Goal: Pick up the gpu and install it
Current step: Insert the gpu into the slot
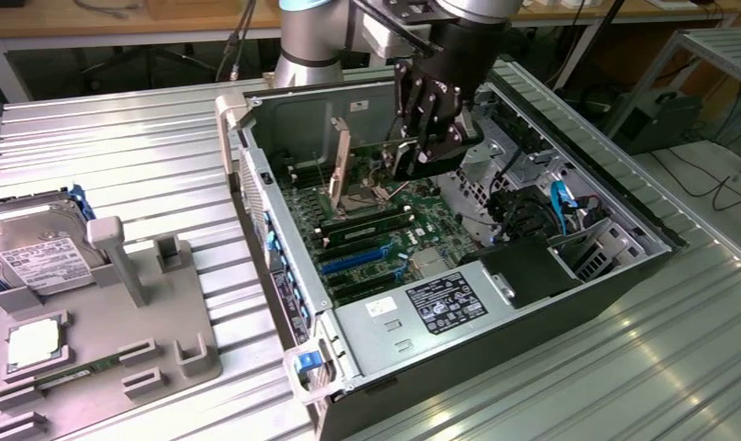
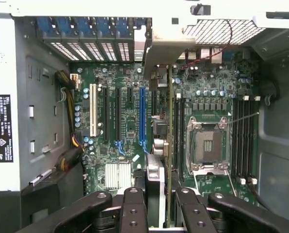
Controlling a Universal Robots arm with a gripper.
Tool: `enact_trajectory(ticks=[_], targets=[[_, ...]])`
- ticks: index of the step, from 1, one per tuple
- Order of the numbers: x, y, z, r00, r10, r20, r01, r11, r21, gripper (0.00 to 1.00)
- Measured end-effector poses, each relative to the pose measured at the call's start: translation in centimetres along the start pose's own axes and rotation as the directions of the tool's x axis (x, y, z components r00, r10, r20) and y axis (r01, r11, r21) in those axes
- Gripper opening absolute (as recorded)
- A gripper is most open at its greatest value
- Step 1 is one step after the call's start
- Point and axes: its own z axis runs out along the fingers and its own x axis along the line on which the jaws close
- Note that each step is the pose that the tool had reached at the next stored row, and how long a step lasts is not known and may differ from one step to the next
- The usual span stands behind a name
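Observation:
The gpu (image 2: 158, 145) is seen edge-on in the wrist view, a thin green board with black parts. Its pale metal bracket (image 2: 156, 46) is clear of the slot openings in the case's rear wall. My gripper (image 2: 156, 194) is shut on the card's near end, black fingers (image 2: 133, 208) on either side. The card stands upright over the motherboard (image 2: 130, 121), between the long blue slot (image 2: 142, 116) and the memory slots. Whether it sits in a slot I cannot tell. In the exterior view my gripper (image 1: 417, 161) is lowered inside the open computer case (image 1: 615, 207), with the gpu (image 1: 342, 170) upright beside it.
The cpu socket (image 2: 207, 145) lies open next to the card. A power supply (image 1: 450, 299) fills the case's near end, with cables (image 1: 554, 207) by the drive bays. On the exterior view's left, a grey fixture (image 1: 138, 312) holds a hard drive (image 1: 33, 253) and a cpu chip (image 1: 33, 342).

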Motion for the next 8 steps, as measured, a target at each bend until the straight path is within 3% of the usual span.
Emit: enact_trajectory(ticks=[2,8], targets=[[0.01,-0.01,0.35,1.0,0.0,0.0001,0.0,1.0,-0.0005,0.28],[0.03,0.33,0.94,1.0,0.0,-0.0009,0.0,0.9999,-0.0156,0.28]])
